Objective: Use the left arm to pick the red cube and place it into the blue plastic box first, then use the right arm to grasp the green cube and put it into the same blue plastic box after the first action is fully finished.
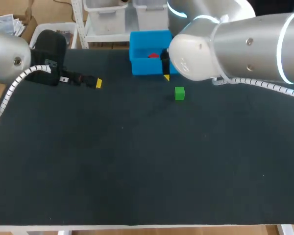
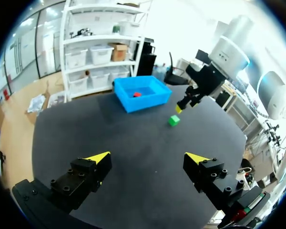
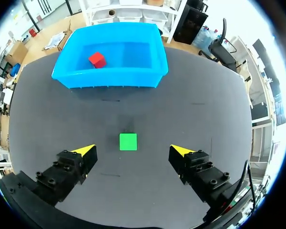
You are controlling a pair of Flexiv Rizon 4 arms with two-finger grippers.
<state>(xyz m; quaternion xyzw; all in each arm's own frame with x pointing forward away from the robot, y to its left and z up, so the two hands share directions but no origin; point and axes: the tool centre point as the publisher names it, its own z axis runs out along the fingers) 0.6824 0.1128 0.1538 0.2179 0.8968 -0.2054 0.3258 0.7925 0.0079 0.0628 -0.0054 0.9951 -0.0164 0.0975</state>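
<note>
A robotics lab: the silver left arm and right arm, trailing white corrugated cable hoses, hang over a black-covered table. Just ahead of the right tool lies a green cube, and farther ahead is a blue plastic box holding a red cube.

Red cube inside blue plastic box
</note>
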